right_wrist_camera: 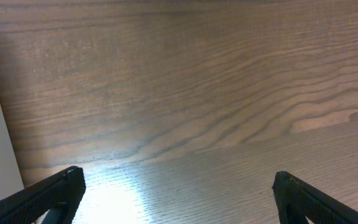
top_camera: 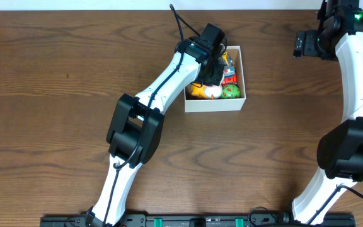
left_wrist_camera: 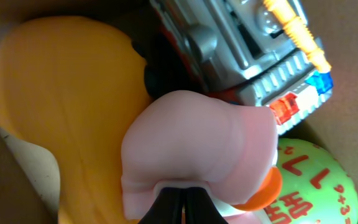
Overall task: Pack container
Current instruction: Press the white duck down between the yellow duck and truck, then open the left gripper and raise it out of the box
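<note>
in the container (top_camera: 213, 104), a green ball (left_wrist_camera: 325, 167) bears red writing.

Matt wood-grain table (right_wrist_camera: 229, 93), cardboard-lined container (top_camera: 238, 82).

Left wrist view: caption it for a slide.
Closed left gripper meets a pink toy in the container, beside a yellow toy, silver toy vehicle and green ball.

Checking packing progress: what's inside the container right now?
A yellow-orange toy, a green ball, a silver toy vehicle and a pink toy. The left gripper covers part of the container, so anything beneath it is hidden.
</note>
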Tool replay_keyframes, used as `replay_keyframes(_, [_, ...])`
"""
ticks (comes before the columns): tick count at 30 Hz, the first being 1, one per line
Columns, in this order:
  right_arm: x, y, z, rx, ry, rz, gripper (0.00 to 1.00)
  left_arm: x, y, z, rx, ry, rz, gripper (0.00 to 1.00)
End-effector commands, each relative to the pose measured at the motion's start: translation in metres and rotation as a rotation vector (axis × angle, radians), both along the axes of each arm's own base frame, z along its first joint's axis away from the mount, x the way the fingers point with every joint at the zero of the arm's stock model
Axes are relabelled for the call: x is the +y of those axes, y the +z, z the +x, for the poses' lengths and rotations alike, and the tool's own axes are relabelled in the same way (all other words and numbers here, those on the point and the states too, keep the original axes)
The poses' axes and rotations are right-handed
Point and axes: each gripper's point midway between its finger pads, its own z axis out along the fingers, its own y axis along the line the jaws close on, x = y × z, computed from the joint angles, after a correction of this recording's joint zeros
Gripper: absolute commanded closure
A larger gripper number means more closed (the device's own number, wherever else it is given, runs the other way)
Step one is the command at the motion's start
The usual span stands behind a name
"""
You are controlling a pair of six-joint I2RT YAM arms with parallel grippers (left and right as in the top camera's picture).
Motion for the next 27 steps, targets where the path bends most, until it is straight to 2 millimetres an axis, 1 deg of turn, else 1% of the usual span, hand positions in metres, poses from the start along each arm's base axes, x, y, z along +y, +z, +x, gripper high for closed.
replay_keyframes(1, [-0.004, 0.008, 0.002, -0.024, -0.023, -0.002, 0.01, 0.021, -0.050, -0.015, 0.079, -0.008, 0.120, 0.94])
replay_keyframes(4, [-0.004, 0.008, 0.002, -0.024, -0.023, -0.002, 0.01, 0.030, -0.062, -0.022, 0.109, -0.005, 0.138, 0.94])
replay_keyframes(6, [-0.004, 0.008, 0.002, -0.024, -0.023, -0.002, 0.01, 0.035, -0.066, -0.024, 0.121, 0.002, 0.145, 0.94])
replay_keyframes(13, [-0.004, 0.008, 0.002, -0.024, -0.023, -0.002, 0.01, 0.050, -0.066, -0.014, 0.124, 0.038, 0.143, 0.94])
replay_keyframes(16, [-0.004, 0.008, 0.002, -0.024, -0.023, -0.002, 0.01, 0.055, -0.058, -0.007, 0.109, 0.055, 0.132, 0.94])
replay_keyframes(19, [-0.004, 0.008, 0.002, -0.024, -0.023, -0.002, 0.01, 0.058, -0.039, 0.004, 0.069, 0.072, 0.108, 0.94])
replay_keyframes(22, [-0.004, 0.008, 0.002, -0.024, -0.023, -0.002, 0.01, 0.063, -0.012, 0.021, 0.011, 0.097, 0.074, 0.94])
replay_keyframes(26, [-0.004, 0.008, 0.002, -0.024, -0.023, -0.002, 0.01, 0.068, 0.036, 0.038, -0.083, 0.124, 0.022, 0.94])
replay_keyframes(27, [-0.004, 0.008, 0.002, -0.024, -0.023, -0.002, 0.01, 0.069, 0.051, 0.042, -0.115, 0.129, 0.005, 0.94])
